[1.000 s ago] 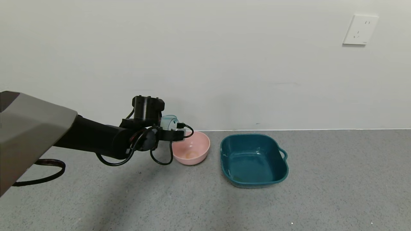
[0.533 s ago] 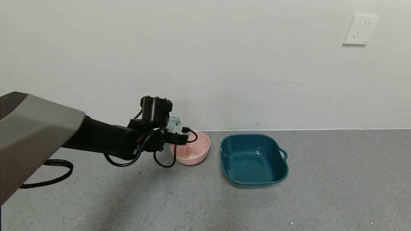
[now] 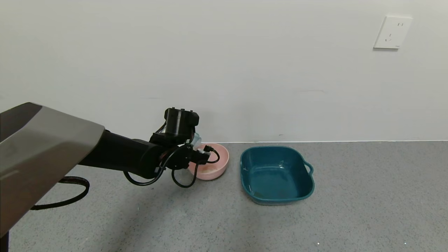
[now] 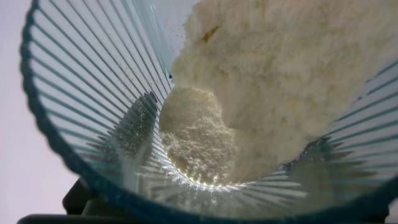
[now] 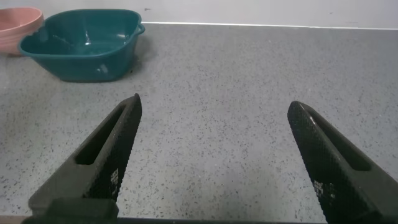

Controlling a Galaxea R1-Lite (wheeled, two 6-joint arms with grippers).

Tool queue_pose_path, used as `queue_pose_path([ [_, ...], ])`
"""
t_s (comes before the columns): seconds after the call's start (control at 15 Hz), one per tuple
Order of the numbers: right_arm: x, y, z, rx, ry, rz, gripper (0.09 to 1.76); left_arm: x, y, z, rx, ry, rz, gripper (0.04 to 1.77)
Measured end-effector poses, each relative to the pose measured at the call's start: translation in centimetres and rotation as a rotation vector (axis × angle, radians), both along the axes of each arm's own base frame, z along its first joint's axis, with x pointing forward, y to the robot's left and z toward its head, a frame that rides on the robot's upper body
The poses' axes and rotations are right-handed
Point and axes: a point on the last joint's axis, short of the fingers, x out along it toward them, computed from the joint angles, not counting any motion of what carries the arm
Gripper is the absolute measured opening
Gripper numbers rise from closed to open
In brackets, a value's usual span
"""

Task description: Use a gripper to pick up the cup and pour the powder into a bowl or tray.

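My left gripper [image 3: 198,149] is shut on the ribbed pale blue-green cup [image 3: 196,139] and holds it tipped over the near-left rim of the pink bowl [image 3: 220,161]. Most of the cup is hidden behind the gripper and its cables in the head view. In the left wrist view the cup [image 4: 81,106] fills the picture, with clumpy cream powder [image 4: 199,137] in it. A little powder [image 3: 210,170] lies in the bottom of the bowl. My right gripper [image 5: 214,149] is open and empty above bare floor, out of the head view.
A dark teal squarish tray [image 3: 276,196] with a side handle stands just right of the pink bowl; it also shows in the right wrist view [image 5: 81,59]. A white wall runs close behind both. A wall socket [image 3: 392,32] is high at the right. Grey speckled floor lies in front.
My left arm has moved right toward the bowl with the cup in it. The cup has tipped further behind the gripper. Powder now shows in the bowl.
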Motion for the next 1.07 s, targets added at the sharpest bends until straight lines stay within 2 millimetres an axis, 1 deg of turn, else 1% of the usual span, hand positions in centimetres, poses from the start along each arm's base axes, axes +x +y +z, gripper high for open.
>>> queue_pose_path([
  [0.13, 0.0, 0.0, 0.0, 0.0, 0.0, 0.0, 1.71, 0.0, -0.1, 0.2, 0.045, 0.009, -0.006, 1.27],
  [0.33, 0.0, 0.0, 0.0, 0.0, 0.0, 0.0, 1.71, 0.1, -0.7, 0.6, 0.052, -0.001, -0.02, 1.27],
  [0.73, 0.0, 0.0, 0.0, 0.0, 0.0, 0.0, 1.71, 0.0, -1.3, 0.4, 0.089, 0.015, -0.035, 1.27],
  [0.93, 0.0, 0.0, 0.0, 0.0, 0.0, 0.0, 1.71, 0.0, -1.5, 0.5, 0.139, 0.028, -0.03, 1.27],
  [1.07, 0.0, 0.0, 0.0, 0.0, 0.0, 0.0, 1.71, -0.1, -1.8, 0.6, 0.144, 0.022, -0.03, 1.27],
])
